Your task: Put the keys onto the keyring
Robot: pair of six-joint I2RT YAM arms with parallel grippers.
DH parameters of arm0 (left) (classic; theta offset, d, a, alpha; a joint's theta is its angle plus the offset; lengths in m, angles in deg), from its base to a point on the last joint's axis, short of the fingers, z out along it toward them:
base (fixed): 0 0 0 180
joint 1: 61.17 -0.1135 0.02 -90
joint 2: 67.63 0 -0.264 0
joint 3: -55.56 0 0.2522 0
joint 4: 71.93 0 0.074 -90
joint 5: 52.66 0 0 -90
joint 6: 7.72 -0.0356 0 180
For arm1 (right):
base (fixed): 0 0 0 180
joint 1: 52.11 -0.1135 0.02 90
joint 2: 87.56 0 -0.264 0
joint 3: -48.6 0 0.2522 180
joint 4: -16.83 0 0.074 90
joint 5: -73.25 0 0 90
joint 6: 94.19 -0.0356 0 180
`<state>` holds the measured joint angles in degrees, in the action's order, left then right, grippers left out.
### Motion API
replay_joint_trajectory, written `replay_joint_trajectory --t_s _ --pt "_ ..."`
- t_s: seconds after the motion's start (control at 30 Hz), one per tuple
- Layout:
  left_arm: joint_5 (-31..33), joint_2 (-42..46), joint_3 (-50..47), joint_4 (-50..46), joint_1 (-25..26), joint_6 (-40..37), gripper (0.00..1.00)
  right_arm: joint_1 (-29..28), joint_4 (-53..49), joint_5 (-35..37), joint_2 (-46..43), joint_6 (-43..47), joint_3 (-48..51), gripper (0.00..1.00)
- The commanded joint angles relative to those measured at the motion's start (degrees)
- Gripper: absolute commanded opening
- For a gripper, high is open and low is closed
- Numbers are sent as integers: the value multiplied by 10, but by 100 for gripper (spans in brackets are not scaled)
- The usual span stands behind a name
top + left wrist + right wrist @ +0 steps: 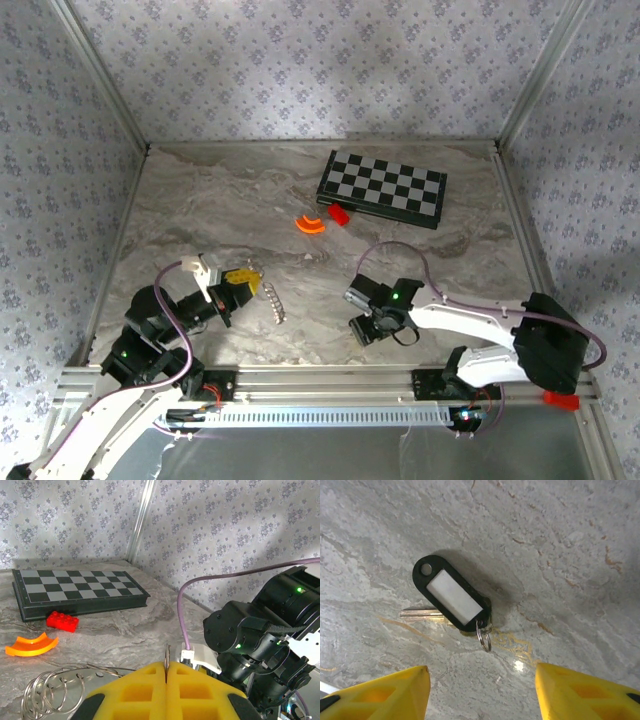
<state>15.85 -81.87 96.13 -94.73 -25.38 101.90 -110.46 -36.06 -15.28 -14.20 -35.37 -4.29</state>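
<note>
Yellow fingers (385, 687) of the right gripper (482, 680) stand spread over the key (420, 613), flat on the marble table (570, 555), long axis level, blade pointing left, half under 1 black tag (451, 594). Left gripper (166, 672) pinches the keyring (45, 692) wire.

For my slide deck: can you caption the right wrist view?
Open right hand poised over a silvery key with a black tag and small ring, lying on the marbled table.

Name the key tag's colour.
Key tag: black with a white insert; right wrist view shows it best.
</note>
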Motion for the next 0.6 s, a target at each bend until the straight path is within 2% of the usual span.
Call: replay_joint_trajectory --t_s 0.0,0.23,0.57 --pt "-11 3 7 30 4 2 0 5 44 -9 -28 -20 26 56" --pt "-13 4 6 32 3 3 0 10 93 -2 -60 -22 69 41" --pt "-14 5 4 35 4 5 0 17 122 -15 -87 -16 103 33"
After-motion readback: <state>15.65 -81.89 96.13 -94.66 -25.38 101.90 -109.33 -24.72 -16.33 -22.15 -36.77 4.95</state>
